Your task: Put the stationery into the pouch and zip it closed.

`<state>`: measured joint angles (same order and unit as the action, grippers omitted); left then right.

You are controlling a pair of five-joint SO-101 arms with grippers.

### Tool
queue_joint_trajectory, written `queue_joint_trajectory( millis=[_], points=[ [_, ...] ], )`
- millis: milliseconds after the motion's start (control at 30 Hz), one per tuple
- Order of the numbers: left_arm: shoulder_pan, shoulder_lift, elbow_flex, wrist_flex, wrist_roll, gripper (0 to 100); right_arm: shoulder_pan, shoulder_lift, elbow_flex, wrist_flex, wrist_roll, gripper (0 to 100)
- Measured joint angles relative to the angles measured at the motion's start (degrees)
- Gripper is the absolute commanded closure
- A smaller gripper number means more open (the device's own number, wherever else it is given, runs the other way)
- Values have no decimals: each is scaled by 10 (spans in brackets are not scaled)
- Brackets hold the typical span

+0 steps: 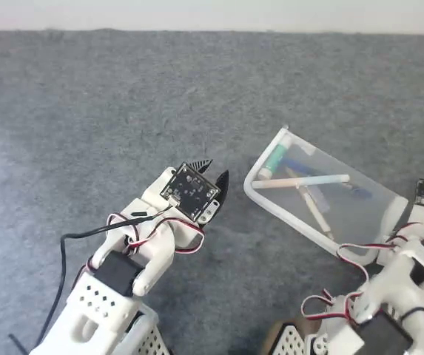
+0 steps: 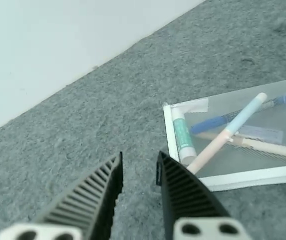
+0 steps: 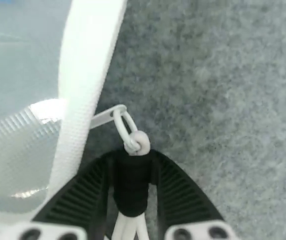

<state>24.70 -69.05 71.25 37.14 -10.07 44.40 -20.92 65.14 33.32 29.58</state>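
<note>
A translucent pouch with a white zip edge lies at the right of the grey table. Inside it are a glue stick, a blue pen and pale pens. My left gripper hovers just left of the pouch's far end, open, with nothing between its black fingers. The left wrist view shows the glue stick and pens through the pouch wall. My right gripper is shut on the black zipper pull at the pouch's near right end, beside the white edge.
Grey felt covers the table, with open room to the left and behind the pouch. A pale wall borders the far side. The right arm's body and red-white cables crowd the front right corner.
</note>
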Motion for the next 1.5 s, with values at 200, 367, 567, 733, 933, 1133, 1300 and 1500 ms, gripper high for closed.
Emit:
queue_joint_trajectory(
  millis=[200, 367, 567, 733, 933, 1133, 1300, 1500],
  points=[
    [0, 0, 0, 0, 0, 895, -12, -67, -9, 91, -1, 991],
    [0, 0, 0, 0, 0, 895, -69, -163, -9, 180, 0, 991],
    [0, 0, 0, 0, 0, 895, -135, -300, -9, 271, -8, 991],
    [0, 0, 0, 0, 0, 895, -188, -415, -9, 332, -9, 991],
    [0, 0, 0, 0, 0, 895, -241, -531, -9, 372, -12, 991],
    [0, 0, 0, 0, 0, 895, -302, -605, -15, 373, -32, 991],
    [0, 0, 0, 0, 0, 899, -341, -641, -21, 373, -33, 991],
    [-27, 0, 0, 0, 34, 897, -350, -652, -76, 373, -47, 991]
  ],
)
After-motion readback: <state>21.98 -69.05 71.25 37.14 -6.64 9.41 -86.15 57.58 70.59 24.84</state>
